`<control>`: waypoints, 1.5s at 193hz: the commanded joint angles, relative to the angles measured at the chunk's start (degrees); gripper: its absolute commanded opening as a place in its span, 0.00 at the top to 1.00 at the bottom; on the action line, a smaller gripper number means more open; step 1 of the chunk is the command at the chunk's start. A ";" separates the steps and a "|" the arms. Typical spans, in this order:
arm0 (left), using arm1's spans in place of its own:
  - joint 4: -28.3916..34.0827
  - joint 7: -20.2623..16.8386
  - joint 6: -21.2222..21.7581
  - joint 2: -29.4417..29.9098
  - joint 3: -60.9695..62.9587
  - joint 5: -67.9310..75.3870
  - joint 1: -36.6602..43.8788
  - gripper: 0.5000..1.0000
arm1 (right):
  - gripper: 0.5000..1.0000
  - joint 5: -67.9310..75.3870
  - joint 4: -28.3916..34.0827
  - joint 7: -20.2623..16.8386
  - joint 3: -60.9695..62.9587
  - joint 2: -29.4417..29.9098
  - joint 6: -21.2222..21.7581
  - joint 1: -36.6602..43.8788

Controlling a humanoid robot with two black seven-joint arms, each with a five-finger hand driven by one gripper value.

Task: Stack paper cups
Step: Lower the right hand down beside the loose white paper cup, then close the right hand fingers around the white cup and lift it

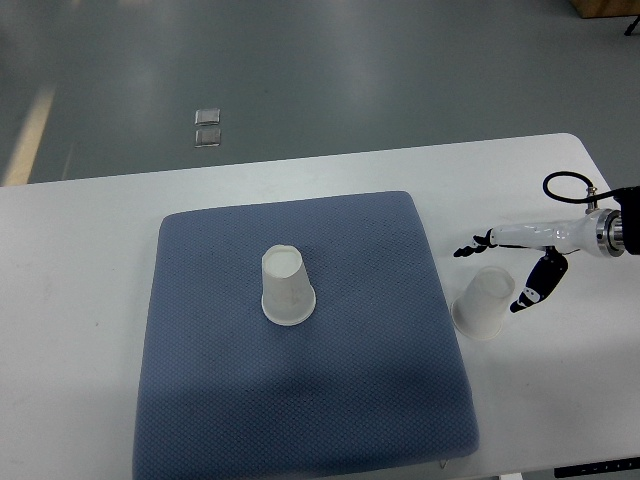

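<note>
One white paper cup (287,286) stands upside down near the middle of the blue mat (220,390). A second white paper cup (484,301) stands upside down on the white table just off the mat's right edge. My right hand (510,268) comes in from the right edge and hovers close above and to the right of that second cup. Its fingers (470,246) are spread, with the thumb lower right of the cup, and hold nothing. The left arm does not show.
The white table (80,300) carries the mat, and its far edge runs across the upper part of the picture. A black cable loop (567,186) sits by my right wrist. Grey floor lies beyond, with a small floor plate (208,128).
</note>
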 commanded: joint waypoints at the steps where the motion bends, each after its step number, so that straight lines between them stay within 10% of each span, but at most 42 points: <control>1: 0.00 0.00 0.00 0.00 0.00 0.00 -0.01 0.00 | 0.22 -0.65 -0.04 -0.04 0.00 0.30 -0.20 -0.14; 127: 0.00 0.00 0.00 0.00 0.00 0.00 -0.01 0.00 | 0.49 -2.32 -0.92 0.40 -1.23 0.56 -3.01 -0.76; 190: 0.00 0.00 0.00 0.00 0.00 0.00 -0.01 0.00 | 1.00 -2.14 -0.83 0.66 -0.79 0.12 -3.10 0.04; 289: 0.00 0.00 0.00 0.00 0.00 0.00 -0.01 0.00 | 1.00 10.60 -0.48 0.40 0.79 0.65 4.11 22.97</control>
